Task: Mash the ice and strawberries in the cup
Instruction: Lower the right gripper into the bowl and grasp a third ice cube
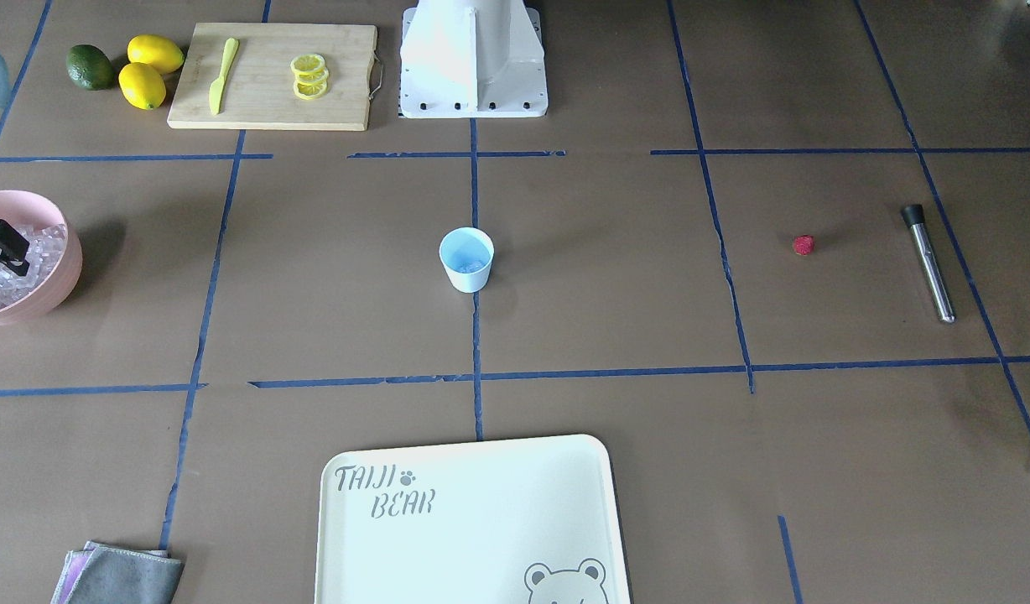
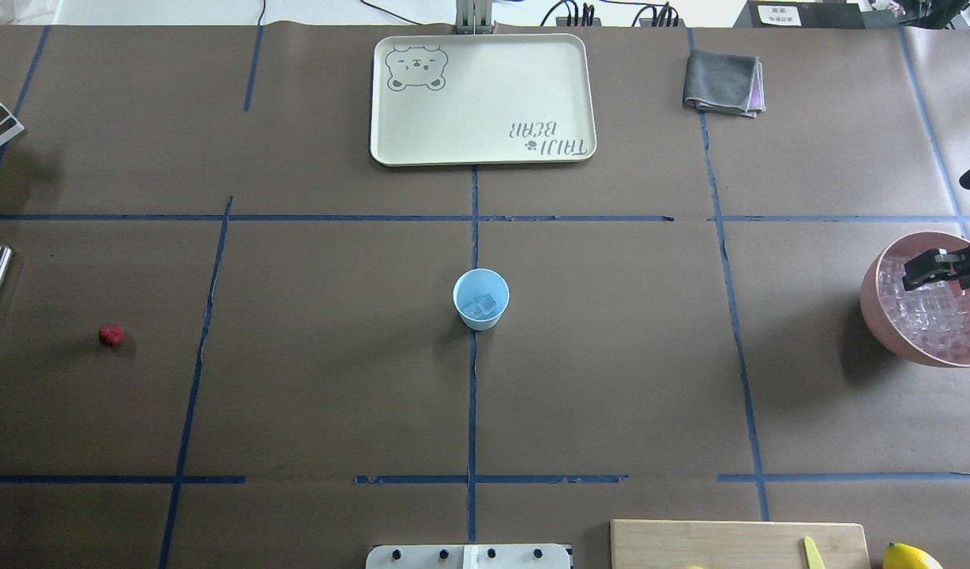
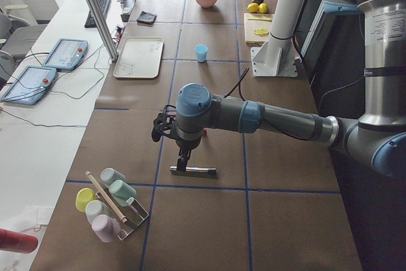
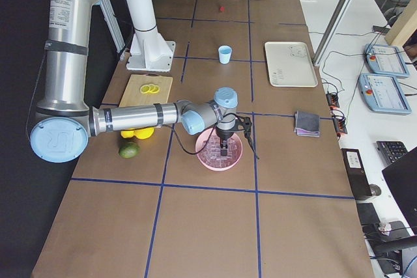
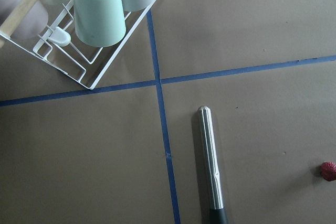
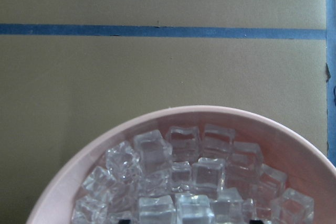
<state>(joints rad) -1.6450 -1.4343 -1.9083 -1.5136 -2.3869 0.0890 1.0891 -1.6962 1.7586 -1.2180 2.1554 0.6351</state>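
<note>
Dial: read on the overhead view, with 12 o'clock pointing away from the robot.
Cup: the pale-blue cup (image 2: 480, 299) stands upright at the middle of the table (image 2: 335, 356), on the long blue tape line.
Ice: a few cubes of ice (image 2: 481, 305) lie in the bottom of the cup. Far more is heaped in the pink bowl (image 2: 872, 304), well apart from the cup at 3 o'clock.
Strawberry: one small red strawberry (image 2: 110, 335) lies on the bare table at 9 o'clock from the cup, well apart from it.
Rod: a metal rod (image 1: 928, 262) with a black end lies flat at 9 o'clock from the strawberry, near it but not touching.
Right claw: the right claw (image 2: 921, 270) is over the bowl, its tips down at the cubes. In its wrist view two dark tips peek in at the lower edge, spread wide with ice between them, so it looks open; no cube is seen gripped.
Left claw: the left claw (image 3: 183, 162) shows only from the side camera, hanging above the rod. I cannot tell how far open it is, but it holds nothing.
Tray: the cream tray (image 2: 485, 103) with a bear print is at 12 o'clock from the cup.
Cloth: the grey cloth (image 2: 722, 81) lies folded between 1 and 2 o'clock.
Cutting board: the cutting board (image 1: 272, 109) is between 4 and 5 o'clock. It carries a yellow knife (image 1: 222, 75) and lemon slices (image 1: 309, 76); two lemons (image 1: 155, 53) and an avocado (image 1: 90, 67) lie beside it.
Rack: a rack (image 3: 111, 207) of upturned cups is at 10 o'clock, at the table's far left.
</note>
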